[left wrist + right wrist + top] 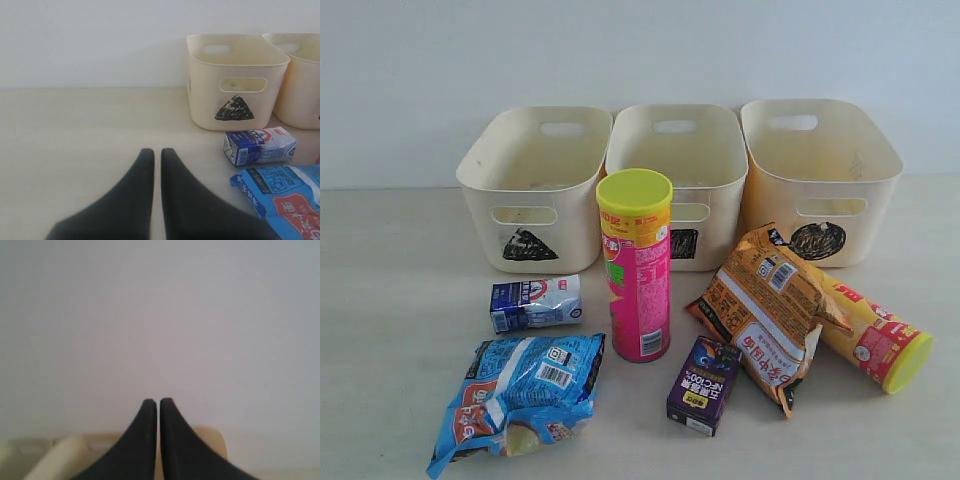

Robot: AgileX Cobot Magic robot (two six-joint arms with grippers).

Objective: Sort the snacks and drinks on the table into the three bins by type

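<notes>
Bearing: the blue-and-white carton (260, 146) lies right of and farther than my left gripper (152, 151), long axis left-right; I read that gripper and the right gripper (158, 401) clenched, empty.

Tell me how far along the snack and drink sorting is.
Nothing looks done: no item shows inside the triangle bin, square bin or circle bin. Nothing is in hand; the left fingers and right fingers are shut and empty. Left: the pink-red canister, yellow-orange canister, blue-white bag, orange-brown bag, blue-and-white carton and purple carton, all on the table.
</notes>
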